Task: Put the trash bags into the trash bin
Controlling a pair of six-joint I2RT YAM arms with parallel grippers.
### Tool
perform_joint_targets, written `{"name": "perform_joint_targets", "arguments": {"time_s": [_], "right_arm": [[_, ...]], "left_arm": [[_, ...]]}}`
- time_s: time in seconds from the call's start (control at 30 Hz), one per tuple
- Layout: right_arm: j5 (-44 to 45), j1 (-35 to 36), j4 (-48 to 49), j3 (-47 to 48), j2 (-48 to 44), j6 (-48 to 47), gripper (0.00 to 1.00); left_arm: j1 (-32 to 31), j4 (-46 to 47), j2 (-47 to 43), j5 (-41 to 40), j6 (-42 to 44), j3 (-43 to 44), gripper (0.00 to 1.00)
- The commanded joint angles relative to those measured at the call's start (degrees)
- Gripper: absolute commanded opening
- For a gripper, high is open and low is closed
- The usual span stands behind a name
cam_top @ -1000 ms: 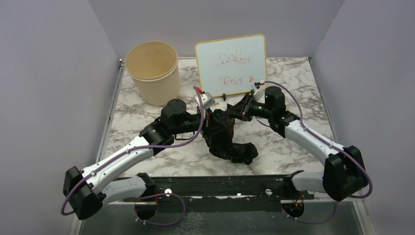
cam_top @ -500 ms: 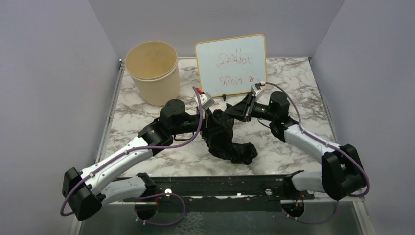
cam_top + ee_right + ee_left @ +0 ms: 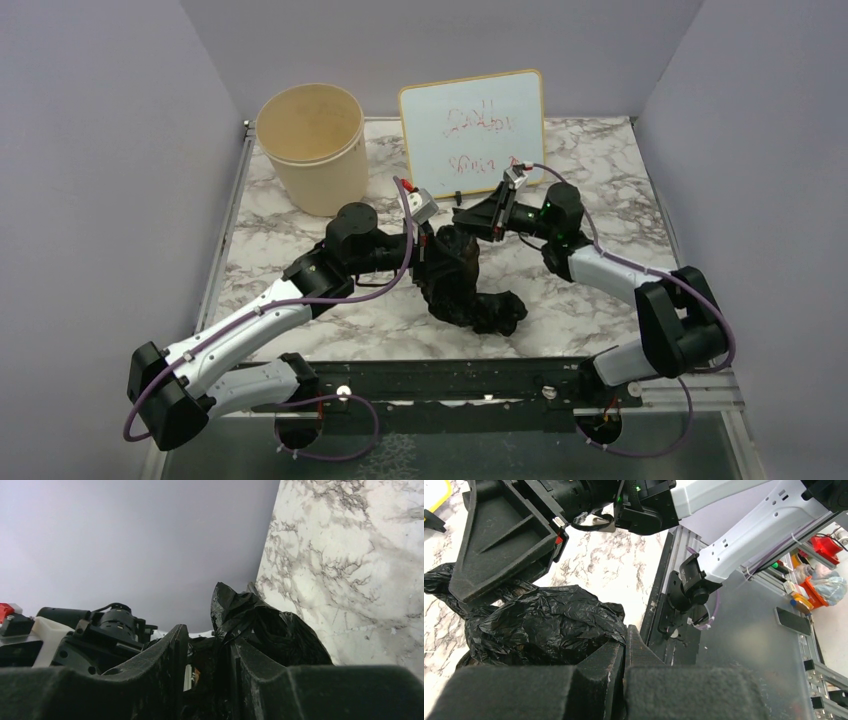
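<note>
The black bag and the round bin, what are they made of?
Bag: thin black plastic film with a glossy finish. It crumples into sharp wrinkles that catch the light.
Bin: probably plastic, cream-coloured, with a smooth, dull finish and a rolled rim. From this far away, stiff card cannot be ruled out.

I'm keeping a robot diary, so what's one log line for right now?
left gripper: shut on trash bag | right gripper: open around a fold of it | trash bin: upright, bag not in it
</note>
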Motion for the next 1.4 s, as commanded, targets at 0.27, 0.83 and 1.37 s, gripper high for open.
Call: {"name": "perform_joint_targets", "arguments": {"time_s": [0.27, 0.83, 1.37], "right_arm": [[-5.23, -0.38, 28.37, 0.92, 8.5, 15.17, 0.31], [0.19, -1.34, -2.04, 0.45, -9.1, -7.2, 0.0], [3.06, -1.43, -38.78, 11.94, -23.49, -32.27, 0.0]], "left_arm": [[-0.24, 1.86, -2.21, -0.99, 0.17, -1.2, 0.0], [-0.24, -2.65, -6.48, -15.41, 0.68, -2.41, 0.0], [0.87, -2.16, -0.02, -15.45, -4.32, 2.11, 0.52]]}}
